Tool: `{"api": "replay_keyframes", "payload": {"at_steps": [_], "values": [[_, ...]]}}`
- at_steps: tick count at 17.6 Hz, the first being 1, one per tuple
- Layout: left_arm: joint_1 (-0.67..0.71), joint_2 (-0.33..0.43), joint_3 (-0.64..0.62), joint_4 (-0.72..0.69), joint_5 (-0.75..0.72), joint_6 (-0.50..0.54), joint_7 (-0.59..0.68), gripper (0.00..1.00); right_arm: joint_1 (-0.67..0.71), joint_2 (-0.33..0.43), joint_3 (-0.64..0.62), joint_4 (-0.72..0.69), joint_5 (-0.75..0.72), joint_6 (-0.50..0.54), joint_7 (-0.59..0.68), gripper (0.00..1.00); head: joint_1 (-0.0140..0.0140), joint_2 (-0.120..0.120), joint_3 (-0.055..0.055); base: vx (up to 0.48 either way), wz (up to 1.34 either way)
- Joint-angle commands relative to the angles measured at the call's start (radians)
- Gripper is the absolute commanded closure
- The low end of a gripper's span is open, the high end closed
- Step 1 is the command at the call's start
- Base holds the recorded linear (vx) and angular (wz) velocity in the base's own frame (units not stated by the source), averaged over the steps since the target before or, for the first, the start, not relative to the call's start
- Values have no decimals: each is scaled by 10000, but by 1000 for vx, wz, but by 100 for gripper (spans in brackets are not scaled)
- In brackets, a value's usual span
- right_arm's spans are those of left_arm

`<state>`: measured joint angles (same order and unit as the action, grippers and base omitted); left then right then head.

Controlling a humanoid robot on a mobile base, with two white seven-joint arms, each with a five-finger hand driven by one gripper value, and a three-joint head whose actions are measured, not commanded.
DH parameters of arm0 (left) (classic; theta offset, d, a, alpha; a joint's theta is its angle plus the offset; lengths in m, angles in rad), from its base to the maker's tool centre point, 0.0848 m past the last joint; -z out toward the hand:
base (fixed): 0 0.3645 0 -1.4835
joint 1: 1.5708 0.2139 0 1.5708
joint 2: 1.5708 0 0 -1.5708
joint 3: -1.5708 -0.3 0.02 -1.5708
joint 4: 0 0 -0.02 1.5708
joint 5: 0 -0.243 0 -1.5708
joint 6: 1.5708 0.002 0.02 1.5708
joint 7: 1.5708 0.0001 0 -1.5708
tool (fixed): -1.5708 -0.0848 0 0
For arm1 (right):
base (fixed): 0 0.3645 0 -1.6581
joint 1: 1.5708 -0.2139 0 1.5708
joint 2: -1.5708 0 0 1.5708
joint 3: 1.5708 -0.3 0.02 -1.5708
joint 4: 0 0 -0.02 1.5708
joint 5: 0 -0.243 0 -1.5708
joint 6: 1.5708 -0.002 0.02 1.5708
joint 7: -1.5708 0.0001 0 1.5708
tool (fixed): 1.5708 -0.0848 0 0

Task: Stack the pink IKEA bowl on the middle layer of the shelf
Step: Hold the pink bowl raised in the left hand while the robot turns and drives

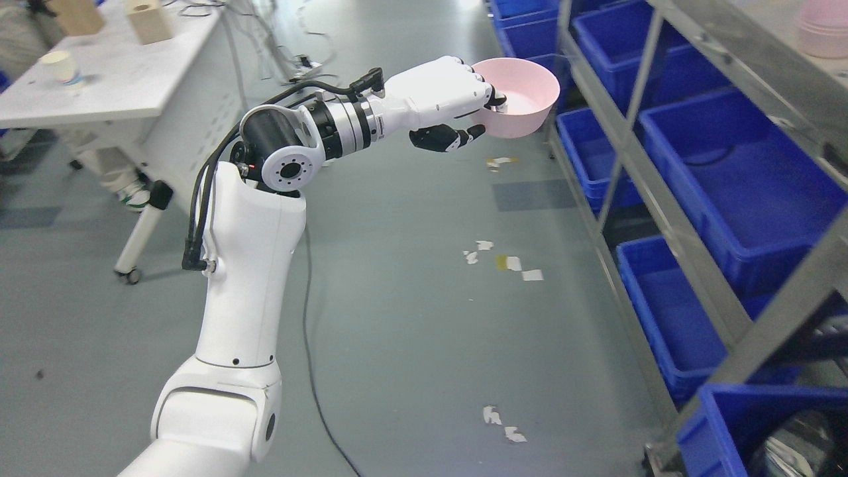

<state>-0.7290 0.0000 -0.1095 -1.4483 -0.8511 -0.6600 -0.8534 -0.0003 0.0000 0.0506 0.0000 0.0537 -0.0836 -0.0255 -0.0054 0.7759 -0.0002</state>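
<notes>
My left arm comes in from the lower left and reaches up toward the shelf. Its white hand point(487, 112) is shut on the near rim of a pink bowl point(527, 93), fingers over the rim and the dark thumb under it. The bowl is held upright in the air above the floor, just left of the metal shelf frame point(669, 225). A stack of pink bowls point(825, 30) rests on the shelf board at the top right corner. The right arm does not show.
Blue bins point(748, 192) fill the shelf's lower levels on the right. A white table point(112, 79) with a paper cup point(63, 68) and wooden blocks stands at the upper left. A black cable point(308, 344) and tape scraps lie on the grey floor.
</notes>
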Motion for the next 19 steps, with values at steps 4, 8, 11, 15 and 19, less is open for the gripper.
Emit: {"api": "replay_keyframes", "payload": {"at_steps": [4, 8, 11, 15, 19], "values": [[264, 174, 312, -197, 13, -103, 36, 99, 233, -175, 0, -175, 0, 8, -6, 0, 0, 0, 0, 111, 746], [265, 174, 420, -366, 13, -164, 36, 99, 233, -175, 0, -175, 0, 8, -6, 0, 0, 0, 0, 192, 301], [265, 174, 420, -427, 13, -164, 36, 99, 233, -175, 0, -175, 0, 8, -6, 0, 0, 0, 0, 264, 9], [265, 174, 404, -458, 13, -164, 36, 99, 233, -175, 0, -175, 0, 8, -6, 0, 0, 0, 0, 306, -96], [250, 174, 358, -473, 13, -164, 36, 98, 233, -175, 0, -175, 0, 8, -6, 0, 0, 0, 0, 288, -48]]}}
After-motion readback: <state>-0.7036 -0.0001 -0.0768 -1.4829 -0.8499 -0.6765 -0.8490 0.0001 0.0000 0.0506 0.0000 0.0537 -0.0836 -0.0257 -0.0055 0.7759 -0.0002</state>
